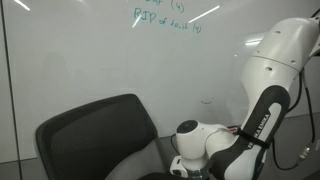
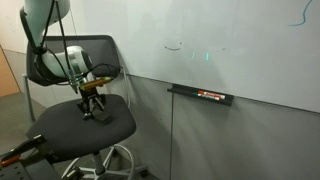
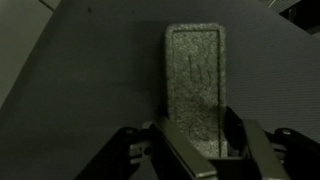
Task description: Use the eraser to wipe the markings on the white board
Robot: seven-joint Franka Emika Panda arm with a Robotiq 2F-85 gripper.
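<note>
Wiping is not yet beginning: I am poising my pincer (image 3: 198, 128) astride the eraser (image 3: 197, 70), which is lying on the chair's seat, and the pincer is clenching it, while the markings (image 1: 162, 17) are sitting unwiped on the white board (image 1: 80, 50).

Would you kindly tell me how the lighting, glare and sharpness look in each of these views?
In an exterior view, ceiling-light streaks glare on the white board near the markings; in an exterior view, the markings are faint under even light; the wrist view is dim and grainy, the eraser soft-edged, the jaws blurred at the bottom.
</note>
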